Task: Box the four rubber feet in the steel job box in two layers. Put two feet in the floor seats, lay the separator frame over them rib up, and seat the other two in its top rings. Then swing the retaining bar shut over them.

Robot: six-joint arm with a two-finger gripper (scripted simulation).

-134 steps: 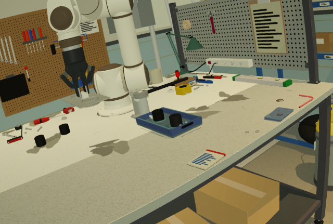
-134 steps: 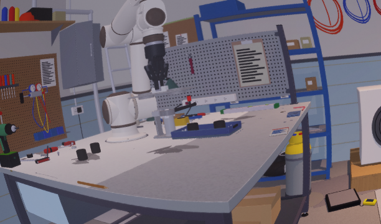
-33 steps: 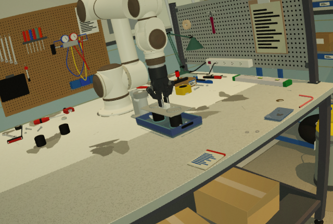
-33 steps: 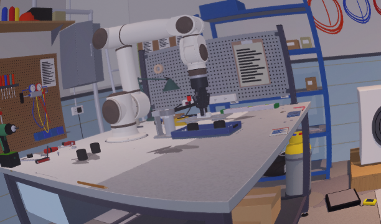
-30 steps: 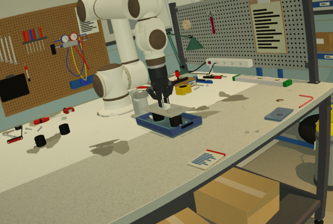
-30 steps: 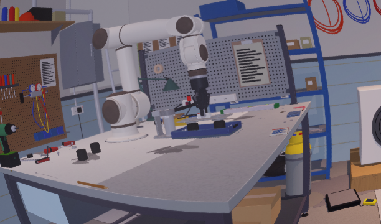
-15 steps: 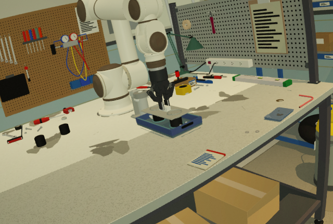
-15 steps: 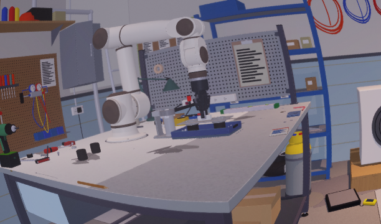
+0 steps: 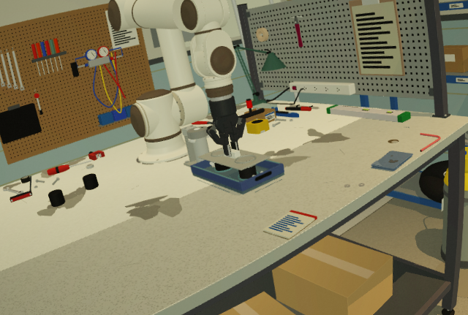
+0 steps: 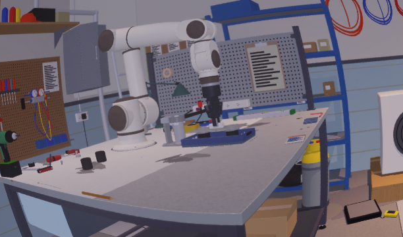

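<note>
Two black rubber feet (image 9: 247, 171) sit in the blue job box (image 9: 237, 173) and are mostly hidden under the grey separator frame (image 9: 235, 159), which hangs just above the box rim. My gripper (image 9: 231, 150) has its fingers closed on the frame's white centre rib, which points up. Two top rings show faintly on the frame. The other two black rubber feet (image 9: 90, 181) (image 9: 56, 198) stand on the bench far to the left, apart from each other. I cannot make out the retaining bar.
A grey cylinder post (image 9: 197, 139) stands just left of the box, beside my arm's base. A yellow tape roll (image 9: 258, 125) and small tools lie behind. A red screwdriver (image 9: 58, 169) and loose bolts lie near the left feet.
</note>
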